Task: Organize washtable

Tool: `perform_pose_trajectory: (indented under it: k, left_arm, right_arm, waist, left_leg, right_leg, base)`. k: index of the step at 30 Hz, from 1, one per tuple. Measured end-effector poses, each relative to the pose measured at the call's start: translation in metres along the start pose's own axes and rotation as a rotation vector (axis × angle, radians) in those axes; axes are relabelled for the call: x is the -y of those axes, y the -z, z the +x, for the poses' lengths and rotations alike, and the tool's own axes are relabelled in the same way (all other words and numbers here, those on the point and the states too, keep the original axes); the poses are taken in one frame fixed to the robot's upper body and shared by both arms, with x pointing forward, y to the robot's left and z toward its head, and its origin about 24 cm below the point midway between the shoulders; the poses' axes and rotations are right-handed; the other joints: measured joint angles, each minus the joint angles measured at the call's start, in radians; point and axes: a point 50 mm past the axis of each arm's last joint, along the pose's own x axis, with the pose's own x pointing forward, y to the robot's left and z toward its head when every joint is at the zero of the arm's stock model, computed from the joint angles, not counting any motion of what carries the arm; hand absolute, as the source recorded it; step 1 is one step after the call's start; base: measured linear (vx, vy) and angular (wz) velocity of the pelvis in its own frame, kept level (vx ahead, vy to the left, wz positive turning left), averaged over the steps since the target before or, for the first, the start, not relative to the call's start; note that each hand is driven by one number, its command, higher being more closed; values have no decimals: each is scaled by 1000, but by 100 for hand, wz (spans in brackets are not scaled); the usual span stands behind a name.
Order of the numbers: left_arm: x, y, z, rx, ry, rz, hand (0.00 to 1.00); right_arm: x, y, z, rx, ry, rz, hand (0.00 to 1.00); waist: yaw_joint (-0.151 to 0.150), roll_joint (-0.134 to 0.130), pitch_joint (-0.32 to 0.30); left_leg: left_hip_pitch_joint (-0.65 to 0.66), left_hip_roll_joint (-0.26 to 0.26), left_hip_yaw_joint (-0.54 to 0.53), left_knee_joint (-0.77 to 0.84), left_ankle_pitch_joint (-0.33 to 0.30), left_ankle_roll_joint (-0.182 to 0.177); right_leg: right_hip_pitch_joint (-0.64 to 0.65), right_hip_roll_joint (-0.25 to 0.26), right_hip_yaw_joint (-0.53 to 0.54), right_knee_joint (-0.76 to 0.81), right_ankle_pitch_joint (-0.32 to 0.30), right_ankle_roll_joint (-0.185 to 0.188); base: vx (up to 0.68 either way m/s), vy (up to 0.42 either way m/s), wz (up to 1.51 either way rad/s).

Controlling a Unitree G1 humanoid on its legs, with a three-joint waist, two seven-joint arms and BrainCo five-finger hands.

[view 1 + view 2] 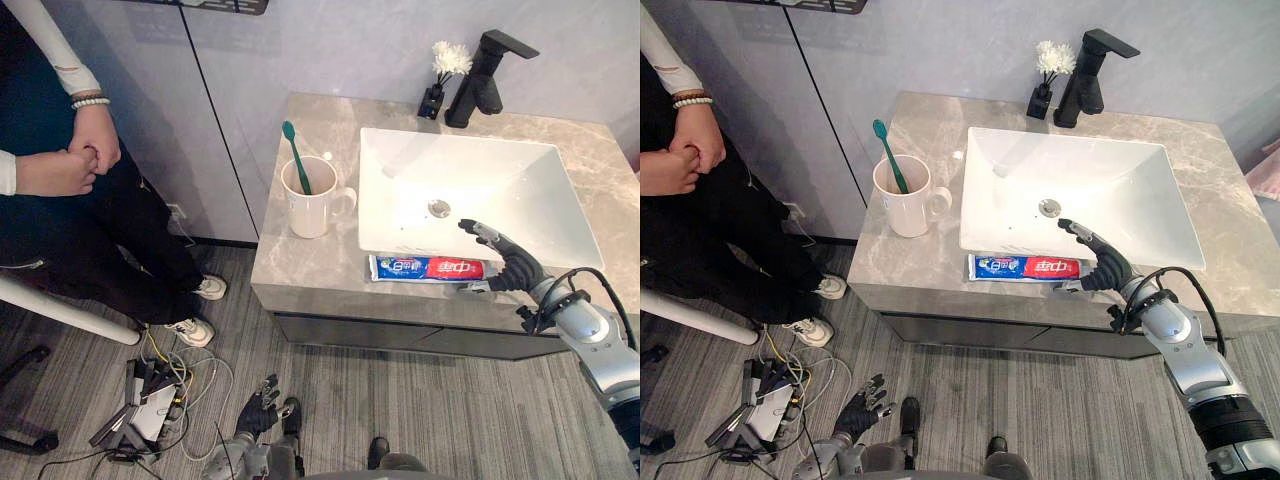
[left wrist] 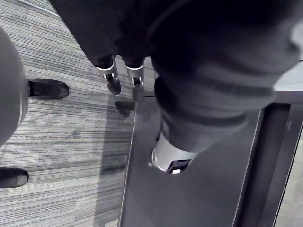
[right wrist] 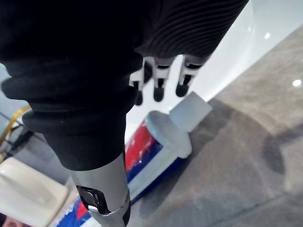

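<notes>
Lying flat on the grey counter (image 1: 300,265), just beside the front rim of the white basin (image 1: 530,190), the toothpaste tube (image 1: 425,268) ran left to right, with its white cap (image 3: 190,111) pointing toward the robot's right. The right hand (image 1: 508,262) hovered over that cap end, fingers loosely extended and holding nothing. A cream mug (image 1: 312,208) stood well apart on the left, a green toothbrush (image 1: 296,155) leaning in it. The left hand (image 1: 258,410) hung low above the floor, fingers relaxed.
</notes>
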Motion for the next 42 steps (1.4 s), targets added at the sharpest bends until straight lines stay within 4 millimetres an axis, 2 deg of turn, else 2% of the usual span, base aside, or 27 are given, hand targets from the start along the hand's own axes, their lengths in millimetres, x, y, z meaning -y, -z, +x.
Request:
perform_pose_trajectory:
  k: [5,11,12,19,22,25,27,31,42]
  left_arm:
    - [1,-2,0,11,2,-1,0]
    - [1,-6,1,28,4,1,0]
    - [1,-7,1,30,2,-5,0]
    - [-1,-10,2,43,-11,-6,0]
    - [0,-14,4,54,-6,-1,0]
    - [1,-18,6,65,3,7,0]
    - [3,-20,9,67,12,12,0]
    - [5,-21,10,71,18,11,0]
    - [-1,-21,8,76,-15,-52,0]
  right_arm:
    - [-5,1,1,-2,-22,3,0]
    - [0,-6,6,25,-8,-6,0]
    - [0,-7,7,29,-6,-7,100]
    - [-1,-9,9,35,-31,-23,100]
    - [6,-14,15,50,-10,-34,100]
    - [12,-18,17,63,-10,-52,100]
    - [13,-21,19,80,-14,-37,100]
    - [12,-24,22,85,-44,-62,100]
    - [8,-20,18,64,-73,-65,100]
  waist:
    - [13,0,1]
    - [15,-3,31]
    - [15,-3,31]
    - [16,-14,50]
    - [19,-15,69]
    - [25,-18,73]
    - [38,-19,74]
    - [43,-19,74]
    - [43,-21,72]
  left_leg:
    - [-15,0,1,0,0,0]
    - [-23,-1,1,0,1,1]
    - [-29,-1,0,0,2,1]
    - [-34,0,-2,-4,4,3]
    - [-36,-1,-7,-5,4,3]
    - [-47,-2,-20,-3,4,3]
    - [-51,0,-23,1,6,6]
    - [-50,4,-22,1,7,5]
    - [-21,11,-6,-4,14,-5]
  right_leg:
    - [-15,0,2,-3,2,0]
    - [-22,-1,2,-3,5,2]
    - [-28,0,2,-2,5,2]
    - [-32,1,1,-1,5,2]
    - [-33,1,-2,0,5,2]
    - [-38,1,-15,-3,5,2]
    - [-44,2,-22,7,5,1]
    - [-46,7,-23,13,13,-10]
    - [-24,3,-12,13,15,-9]
  base:
    - [0,0,0]
    - [0,0,0]
    - [0,0,0]
    - [0,0,0]
    - [-5,3,2]
    - [22,4,10]
    - [49,-3,6]
    - [0,0,0]
    - [-53,9,-5]
